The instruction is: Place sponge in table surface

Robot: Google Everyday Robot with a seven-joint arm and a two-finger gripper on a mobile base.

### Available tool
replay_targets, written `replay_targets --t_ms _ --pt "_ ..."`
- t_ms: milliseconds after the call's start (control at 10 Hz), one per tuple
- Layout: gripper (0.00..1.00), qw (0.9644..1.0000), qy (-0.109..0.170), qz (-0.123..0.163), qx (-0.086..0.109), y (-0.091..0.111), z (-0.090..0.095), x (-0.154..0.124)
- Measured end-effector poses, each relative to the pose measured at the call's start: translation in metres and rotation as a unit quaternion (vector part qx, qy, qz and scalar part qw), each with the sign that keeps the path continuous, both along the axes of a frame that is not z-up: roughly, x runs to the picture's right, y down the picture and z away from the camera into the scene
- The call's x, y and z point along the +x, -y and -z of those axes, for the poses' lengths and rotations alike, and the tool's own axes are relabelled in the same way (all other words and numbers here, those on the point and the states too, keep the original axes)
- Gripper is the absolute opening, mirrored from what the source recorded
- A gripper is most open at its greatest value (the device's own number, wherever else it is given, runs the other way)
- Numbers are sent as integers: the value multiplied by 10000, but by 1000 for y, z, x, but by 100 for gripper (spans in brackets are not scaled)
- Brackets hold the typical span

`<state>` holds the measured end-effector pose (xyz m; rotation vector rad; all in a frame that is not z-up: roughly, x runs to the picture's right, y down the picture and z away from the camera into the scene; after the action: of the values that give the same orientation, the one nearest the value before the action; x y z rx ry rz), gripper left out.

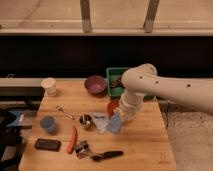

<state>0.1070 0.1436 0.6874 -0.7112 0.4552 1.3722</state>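
The light blue sponge (114,124) hangs tilted at the end of my white arm, over the middle of the wooden table (145,145). My gripper (120,118) points down from the right and is shut on the sponge's upper edge. I cannot tell if the sponge's lower edge touches the table top. A pale cloth-like piece (100,121) lies just left of the sponge.
A red bowl (113,106) sits right behind the gripper, with a green tray (114,76) and a purple bowl (95,84) further back. A small metal cup (86,120), spoon (64,112), blue cup (47,123), black phone (47,145), red tool (72,140) and black-handled tool (106,156) lie left and in front. A white cup (49,86) stands at the back left.
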Motion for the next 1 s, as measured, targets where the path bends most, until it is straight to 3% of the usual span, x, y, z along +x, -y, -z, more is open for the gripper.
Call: replay_targets --t_ms 400,1000 --pt "0 9995 132 -143 -244 -20 -25 0" --pt "0 9956 367 -238 -829 -52 -69 -17"
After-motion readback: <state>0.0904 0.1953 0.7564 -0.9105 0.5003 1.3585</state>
